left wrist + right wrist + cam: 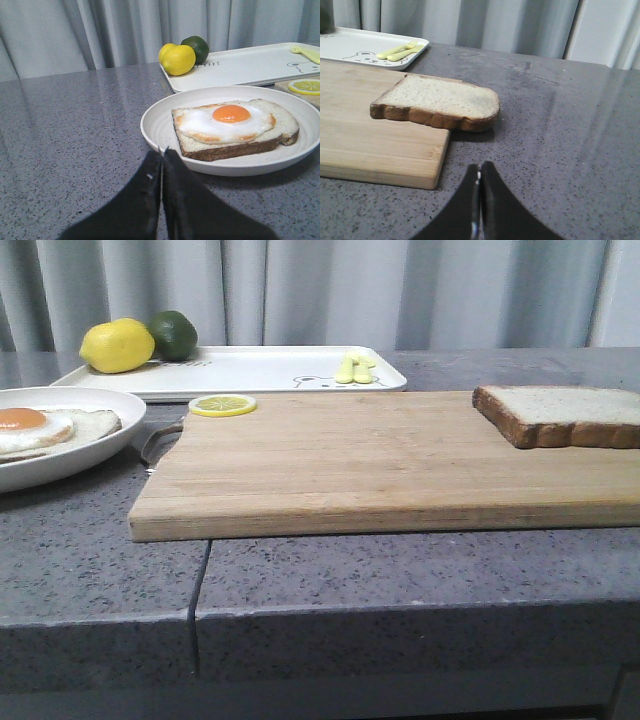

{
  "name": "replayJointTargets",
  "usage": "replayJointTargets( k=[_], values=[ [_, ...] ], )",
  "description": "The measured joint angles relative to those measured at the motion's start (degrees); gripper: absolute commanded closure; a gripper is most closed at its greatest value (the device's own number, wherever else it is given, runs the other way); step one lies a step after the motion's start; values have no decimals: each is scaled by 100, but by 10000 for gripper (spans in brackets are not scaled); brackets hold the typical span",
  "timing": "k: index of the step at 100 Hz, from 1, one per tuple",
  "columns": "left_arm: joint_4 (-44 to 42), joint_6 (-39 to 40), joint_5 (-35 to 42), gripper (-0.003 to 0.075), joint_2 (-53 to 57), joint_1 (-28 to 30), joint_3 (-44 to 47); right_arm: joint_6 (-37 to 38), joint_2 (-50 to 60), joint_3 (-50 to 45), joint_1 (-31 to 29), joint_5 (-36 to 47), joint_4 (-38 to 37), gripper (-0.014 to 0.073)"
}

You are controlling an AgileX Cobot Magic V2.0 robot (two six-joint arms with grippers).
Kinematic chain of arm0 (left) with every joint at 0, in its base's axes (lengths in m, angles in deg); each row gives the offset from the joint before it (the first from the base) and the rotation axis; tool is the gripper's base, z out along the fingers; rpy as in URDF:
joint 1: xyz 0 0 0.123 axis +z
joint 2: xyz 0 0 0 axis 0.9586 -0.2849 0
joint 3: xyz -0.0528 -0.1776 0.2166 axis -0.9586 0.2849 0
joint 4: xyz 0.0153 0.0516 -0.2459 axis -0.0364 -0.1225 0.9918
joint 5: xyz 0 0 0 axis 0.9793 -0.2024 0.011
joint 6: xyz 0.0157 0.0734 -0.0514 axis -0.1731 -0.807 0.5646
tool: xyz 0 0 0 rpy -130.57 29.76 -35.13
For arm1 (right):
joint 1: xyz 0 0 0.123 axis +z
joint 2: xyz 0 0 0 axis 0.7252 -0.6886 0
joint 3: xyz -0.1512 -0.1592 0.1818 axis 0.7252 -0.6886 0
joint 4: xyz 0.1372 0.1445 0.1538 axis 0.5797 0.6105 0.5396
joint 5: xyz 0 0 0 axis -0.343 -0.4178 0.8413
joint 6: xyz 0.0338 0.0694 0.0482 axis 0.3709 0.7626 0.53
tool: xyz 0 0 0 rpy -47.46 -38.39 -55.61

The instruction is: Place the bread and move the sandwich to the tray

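The bread (565, 415) lies on the right end of the wooden cutting board (380, 465), its corner over the board's edge (440, 102). The sandwich, an egg-topped slice (232, 125) on a round white plate (160, 125), sits at the far left (40, 430). The white tray (260, 370) lies behind the board. My left gripper (162, 150) is shut and empty, just short of the plate's rim. My right gripper (480, 164) is shut and empty over the counter, short of the bread. Neither gripper shows in the front view.
A lemon (117, 345) and a lime (173, 334) sit at the tray's left end, and yellow utensils (355, 370) at its right. A lemon slice (222, 405) lies on the board's back left corner. Grey curtains hang behind the stone counter.
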Motion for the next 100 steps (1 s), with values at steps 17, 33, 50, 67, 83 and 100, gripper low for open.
replayJointTargets(
  k=[17, 33, 50, 67, 83, 100],
  values=[
    [0, 0, 0, 740, 0, 0, 0, 0, 0, 0, 0, 0, 0, 664],
    [0, 0, 0, 740, 0, 0, -2, 10, 0, 0, 0, 0, 0, 664],
    [0, 0, 0, 740, 0, 0, -2, 10, 0, 0, 0, 0, 0, 664],
    [0, 0, 0, 740, 0, 0, 0, 10, 0, 0, 0, 0, 0, 664],
    [0, 0, 27, 740, 0, 0, -2, 10, 0, 0, 0, 0, 0, 664],
    [41, -9, 358, 740, 0, 0, -2, 121, 0, 0, 0, 575, 366, 664]
  ],
)
